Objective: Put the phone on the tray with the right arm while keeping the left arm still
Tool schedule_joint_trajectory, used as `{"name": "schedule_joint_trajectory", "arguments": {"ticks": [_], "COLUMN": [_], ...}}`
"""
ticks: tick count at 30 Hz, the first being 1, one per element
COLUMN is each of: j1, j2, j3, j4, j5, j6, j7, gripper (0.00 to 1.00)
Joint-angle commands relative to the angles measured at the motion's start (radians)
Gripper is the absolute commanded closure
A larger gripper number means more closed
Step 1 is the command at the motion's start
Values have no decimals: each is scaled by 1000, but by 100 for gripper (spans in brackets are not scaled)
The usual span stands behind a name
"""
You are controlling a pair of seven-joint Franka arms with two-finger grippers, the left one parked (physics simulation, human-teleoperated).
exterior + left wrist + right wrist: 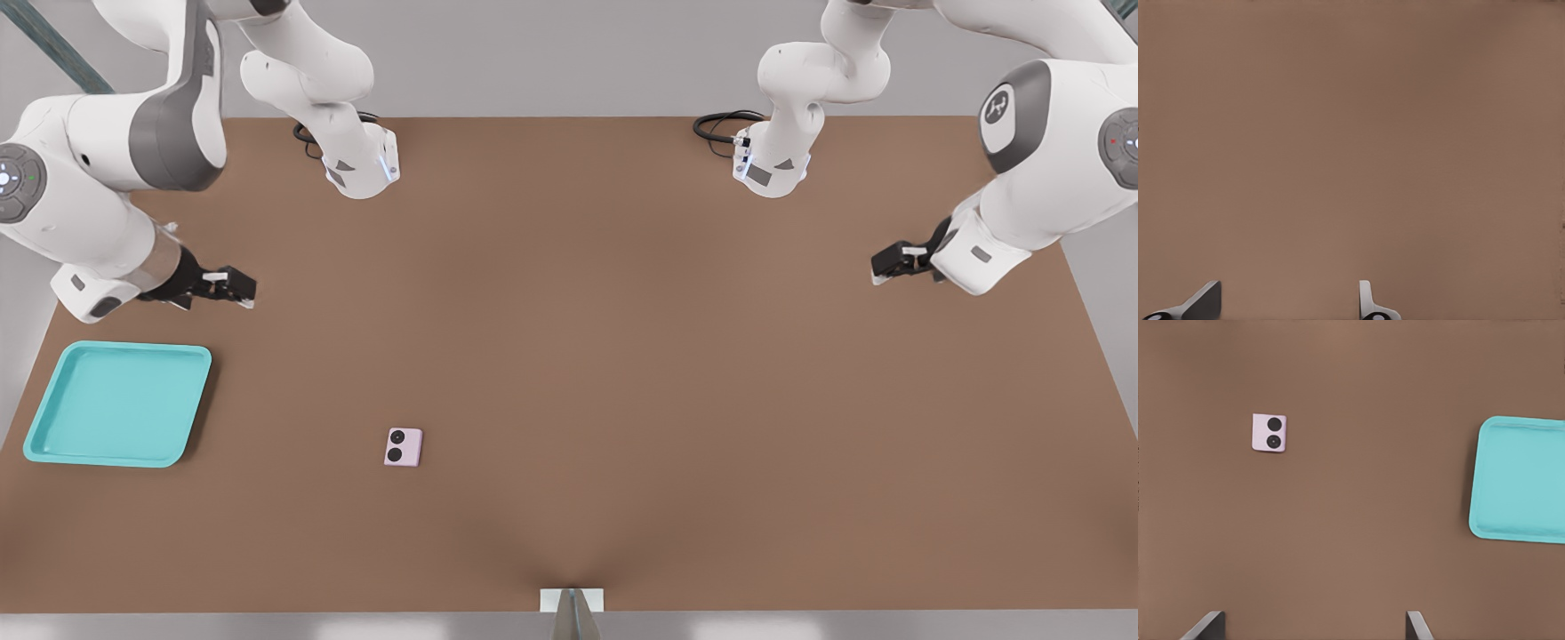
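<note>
- The bench [622, 356] is a flat, matte brown slab; pale grey floor shows beyond its edges.
- The tray [53, 418], glossy turquoise with rounded corners and a raised rim, sits by the edge at the front view's left.
- The phone [404, 447], a small pink-lilac slab with two black lenses up, lies flat nearby, apart from the tray.
- The gripper [242, 290] hangs above the bench beyond the tray, fingers wide apart and holding nothing.
</note>
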Motion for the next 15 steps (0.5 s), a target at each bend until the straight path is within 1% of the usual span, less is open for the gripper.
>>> {"name": "schedule_joint_trajectory", "arguments": {"ticks": [1, 4, 5, 6, 7, 8, 9, 11, 12, 14, 15], "j1": [6, 23, 58, 104, 131, 183, 212, 218, 235, 258, 278], "j2": [-1, 14, 51, 111, 180, 229, 270, 359, 407, 508, 548], "j3": [2, 7, 7, -2, -28, -68, -77, -73, -76, -73, -79], "j4": [-2, -6, 2, 9, 48, 46, 46, 51, 61, 126, 135], "j5": [20, 22, 10, 13, 13, 14, 14, 19, 16, 16, 16], "j6": [93, 119, 135, 181, 196, 283, 343, 434, 443, 471, 521], "j7": [15, 17, 26, 32, 32, 32, 32, 32, 34, 69, 93], "gripper": [0, 0, 0, 0, 0, 0, 0, 0, 0, 0, 0]}}
